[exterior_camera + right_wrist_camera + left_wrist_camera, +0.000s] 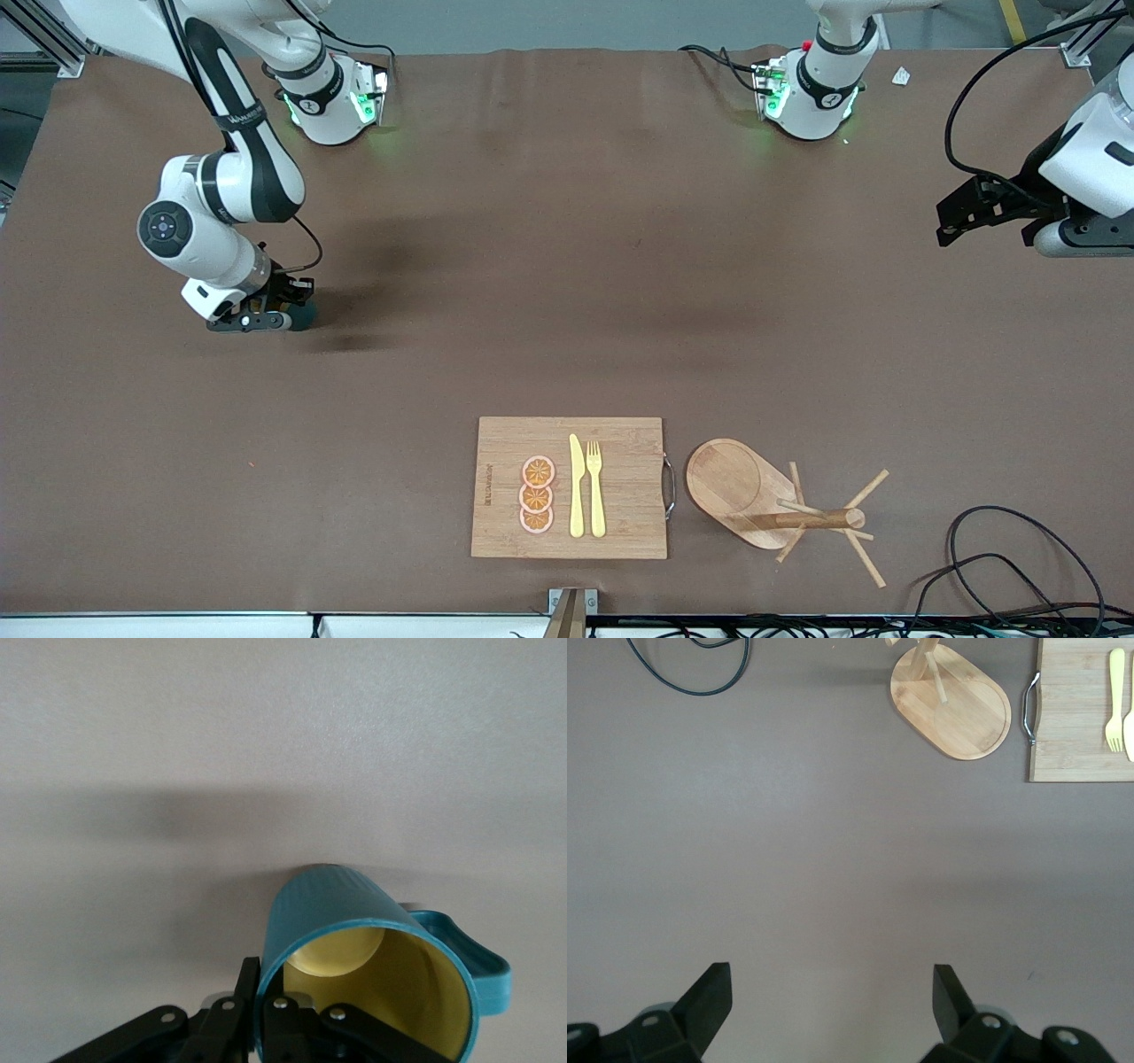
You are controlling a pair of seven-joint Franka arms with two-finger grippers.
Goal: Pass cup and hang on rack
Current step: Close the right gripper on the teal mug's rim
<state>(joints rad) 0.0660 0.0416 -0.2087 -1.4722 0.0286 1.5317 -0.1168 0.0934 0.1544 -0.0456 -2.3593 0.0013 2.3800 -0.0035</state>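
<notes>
gripping the cup (372, 983) by its rim at the right arm's end, right gripper (266, 317) pinching one wall. lifting straight, keeping it level for the pass. left gripper (833, 1005) hovering wide open, empty, waiting. rack (771, 501) standing beside the board (567, 487) on brown cloth (549, 266).
</notes>
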